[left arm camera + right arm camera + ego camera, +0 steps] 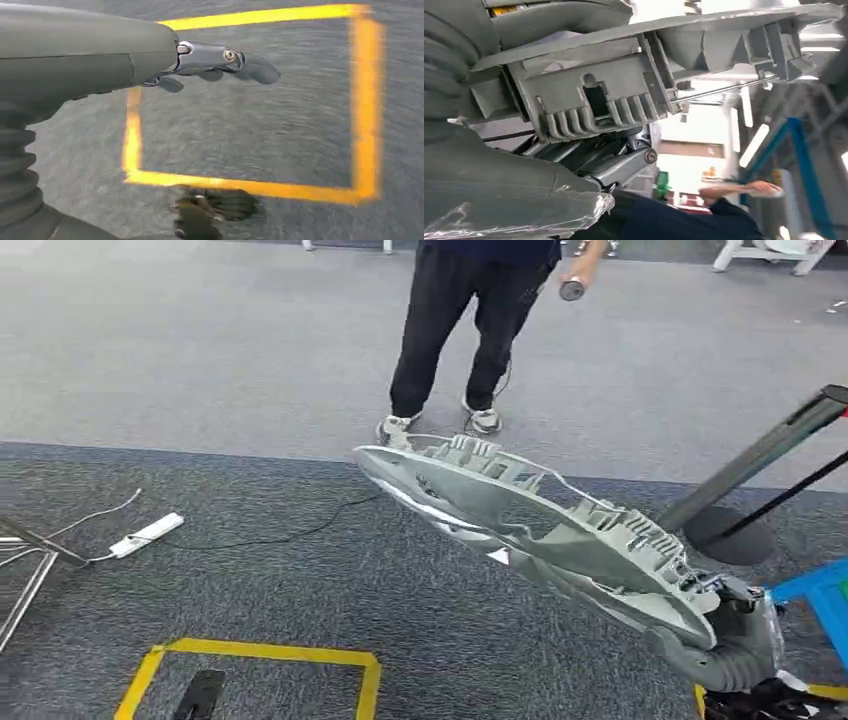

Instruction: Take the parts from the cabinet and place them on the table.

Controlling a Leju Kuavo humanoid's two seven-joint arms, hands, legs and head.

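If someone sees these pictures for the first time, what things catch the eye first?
The large grey part, held up by the right hand over the dark carpet. Behind it a person stands on the lighter floor. The left hand hangs over a yellow tape square.

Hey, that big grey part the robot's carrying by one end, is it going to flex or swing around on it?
The grey part looks like rigid moulded plastic with ribs, so probably stiff. The right hand holds it at one end only, so it may lever downward or twist. The thin wire along it could snag.
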